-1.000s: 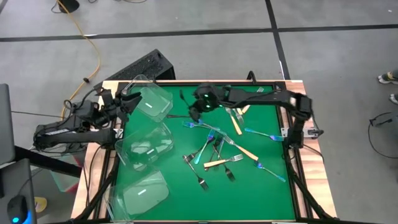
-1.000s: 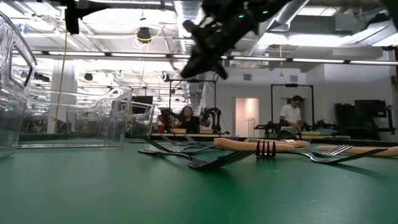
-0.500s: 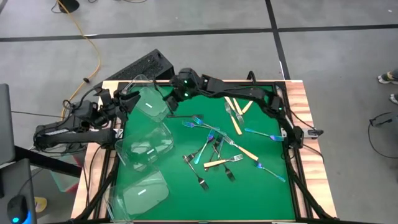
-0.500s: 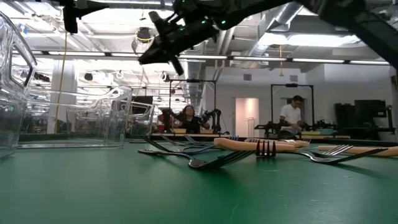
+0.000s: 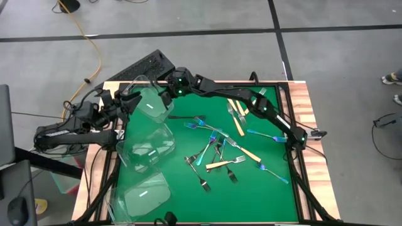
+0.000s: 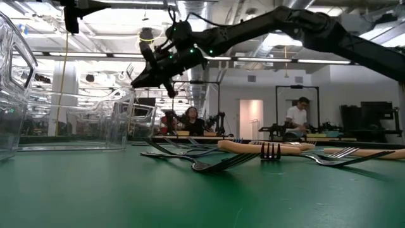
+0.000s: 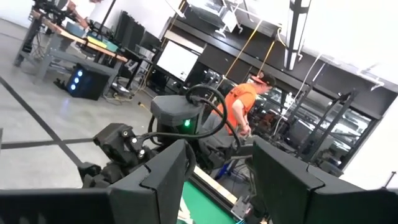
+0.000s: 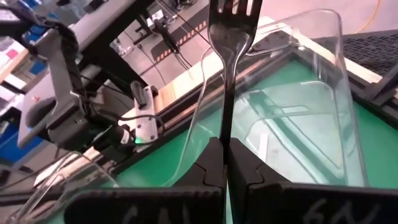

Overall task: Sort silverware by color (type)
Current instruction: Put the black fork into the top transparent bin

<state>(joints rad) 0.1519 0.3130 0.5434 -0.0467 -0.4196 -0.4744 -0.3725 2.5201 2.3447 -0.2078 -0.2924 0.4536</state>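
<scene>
The right arm stretches from its base at the right edge of the green surface (image 5: 251, 194) diagonally across to the far left corner, its links nearly straight and raised above the forks. The right gripper (image 5: 168, 95) hangs at the rim of the farthest clear tub (image 5: 151, 103), pointing toward it. In the right wrist view its fingers (image 8: 208, 165) are pressed together on the handle of a dark silver-grey fork (image 8: 230, 37), which stands upright between them with its tines away from the gripper, in front of the tub's curved wall. In the low view the gripper is lifted well above the surface, tilted downward toward the tubs.

The left arm lies folded beside the left edge, with the left gripper (image 5: 129, 100) close to the same tub; its fingers (image 7: 155, 180) stand apart with nothing between them.

The remaining forks (image 5: 217, 150) lie scattered across the middle and right of the surface: blue-purple ones, grey ones, and cream-handled ones, several crossing each other. Two more clear tubs (image 5: 146, 168) sit along the left side, nearer the front.
</scene>
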